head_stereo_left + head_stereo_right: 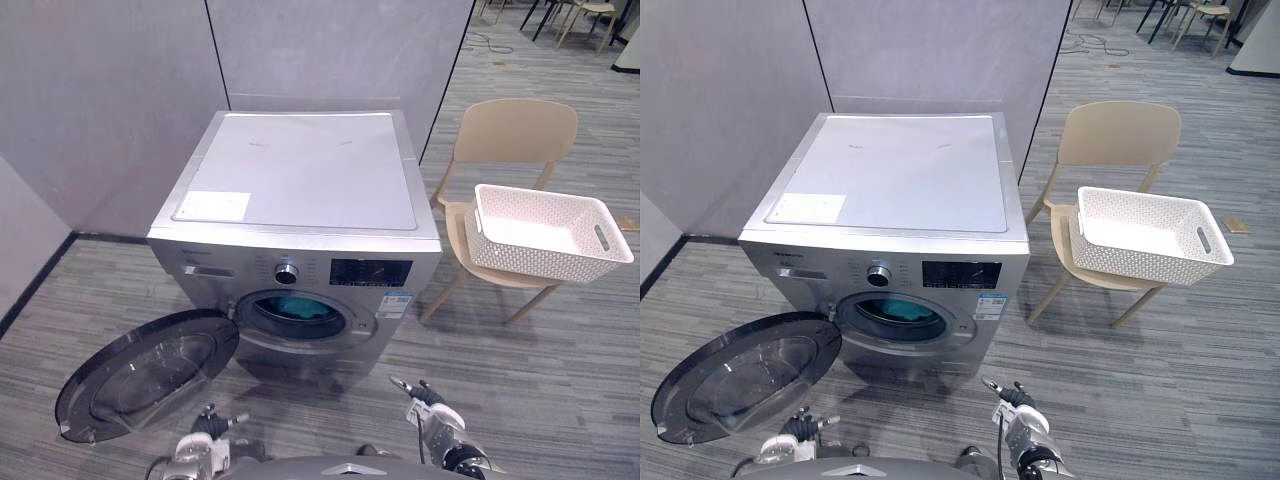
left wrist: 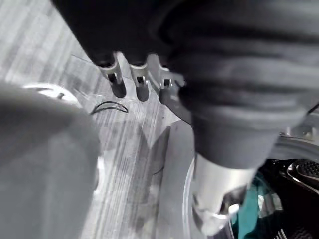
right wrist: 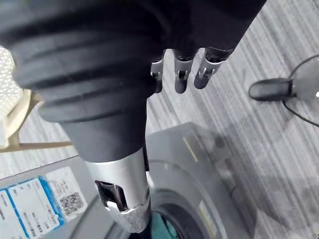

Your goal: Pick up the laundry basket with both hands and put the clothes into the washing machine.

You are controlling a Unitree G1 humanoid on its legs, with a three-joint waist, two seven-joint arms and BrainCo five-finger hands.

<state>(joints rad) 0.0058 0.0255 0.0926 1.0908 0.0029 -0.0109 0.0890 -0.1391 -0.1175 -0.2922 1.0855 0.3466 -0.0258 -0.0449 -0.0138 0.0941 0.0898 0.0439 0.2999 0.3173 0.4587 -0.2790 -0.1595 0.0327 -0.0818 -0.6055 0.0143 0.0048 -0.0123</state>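
A silver washing machine stands in front of me with its round door swung open to the left. Teal clothes lie inside the drum, also visible as teal cloth past the left hand. The white laundry basket rests on a beige chair to the right of the machine and looks empty. My left hand hangs low below the open door, its fingers straight and holding nothing. Low in front of the machine, my right hand also has relaxed, empty fingers.
Grey partition walls close off the space behind and to the left of the machine. The open door juts out over the floor at the lower left. More chairs stand far back on the right.
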